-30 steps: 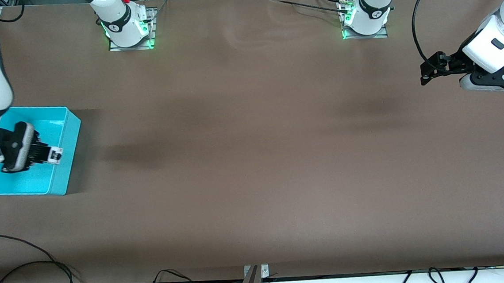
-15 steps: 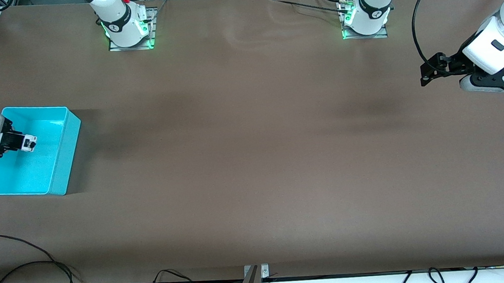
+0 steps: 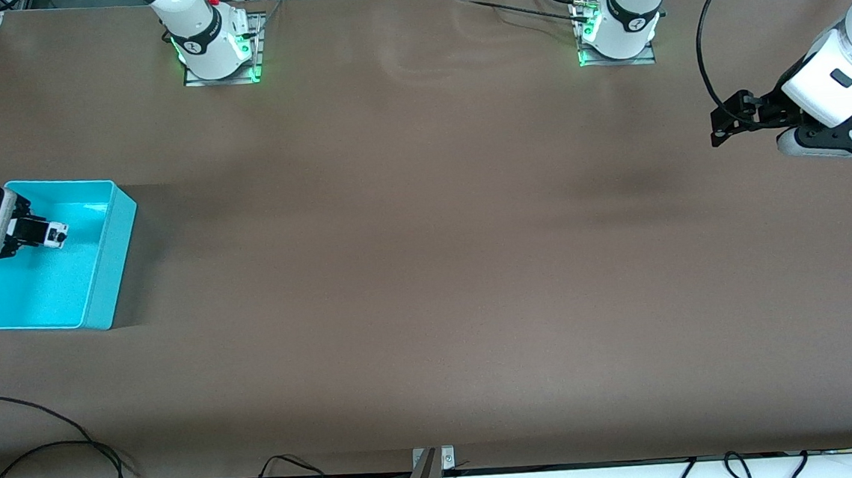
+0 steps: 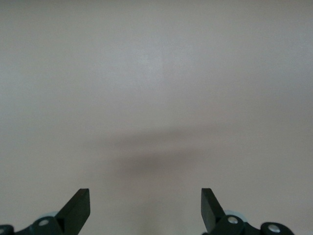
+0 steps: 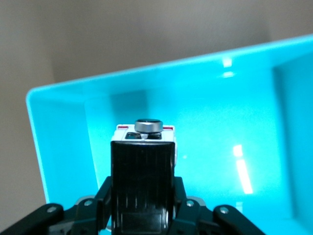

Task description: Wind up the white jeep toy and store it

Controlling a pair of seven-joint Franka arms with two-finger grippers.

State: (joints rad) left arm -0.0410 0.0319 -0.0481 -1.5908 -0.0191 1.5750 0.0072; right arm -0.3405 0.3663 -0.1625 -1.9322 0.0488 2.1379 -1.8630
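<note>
The white jeep toy (image 3: 53, 234) with its black roof is clamped in my right gripper (image 3: 39, 233), held over the inside of the cyan bin (image 3: 102, 273) at the right arm's end of the table. In the right wrist view the jeep toy (image 5: 143, 176) fills the space between the fingers, its spare wheel toward the bin's wall (image 5: 58, 147). My left gripper (image 3: 722, 124) is open and empty, waiting in the air over the left arm's end of the table. In the left wrist view its fingertips (image 4: 78, 205) stand wide apart over bare brown cloth.
The brown cloth (image 3: 428, 269) covers the whole table. Both arm bases (image 3: 214, 44) stand along the edge farthest from the front camera. Loose black cables (image 3: 50, 445) lie at the edge nearest the front camera.
My right gripper has carried the jeep toy from over the bin's edge nearest the table's middle back toward the table's end and farther from the front camera. The left arm has not moved.
</note>
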